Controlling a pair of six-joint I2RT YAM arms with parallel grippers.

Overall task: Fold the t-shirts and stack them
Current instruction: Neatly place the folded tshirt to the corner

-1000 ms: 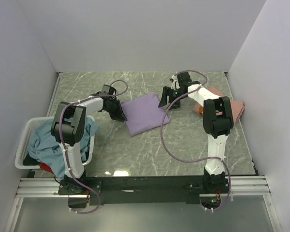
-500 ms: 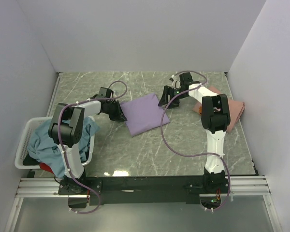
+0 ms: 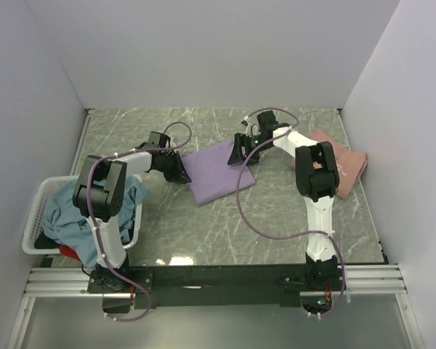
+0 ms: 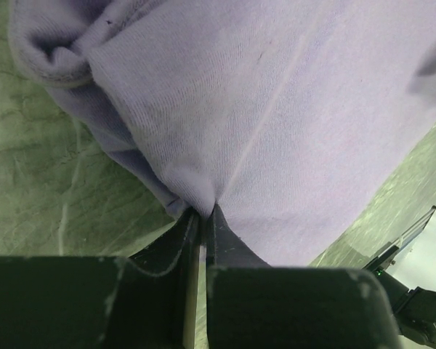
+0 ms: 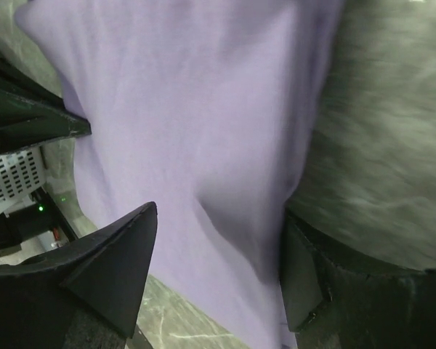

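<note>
A folded lavender-purple t-shirt (image 3: 218, 174) lies flat in the middle of the table. My left gripper (image 3: 179, 171) is shut on its left edge; the left wrist view shows the cloth (image 4: 276, 109) pinched into a point between the closed jaws (image 4: 202, 212). My right gripper (image 3: 240, 153) stands open over the shirt's far right corner, fingers either side of a low ridge of lavender cloth (image 5: 189, 109), not closed on it (image 5: 218, 218). A folded salmon-pink t-shirt (image 3: 343, 163) lies at the right. A teal-blue t-shirt (image 3: 73, 207) and a bit of a red one (image 3: 69, 252) sit in the basket.
The white slatted basket (image 3: 38, 218) stands at the table's left edge beside the left arm. Grey walls close in the left, right and back. Purple cables loop from both arms over the table.
My right gripper has moved left, from the lavender shirt's right edge further in over its right corner, still open. The left gripper has kept its hold in place.
</note>
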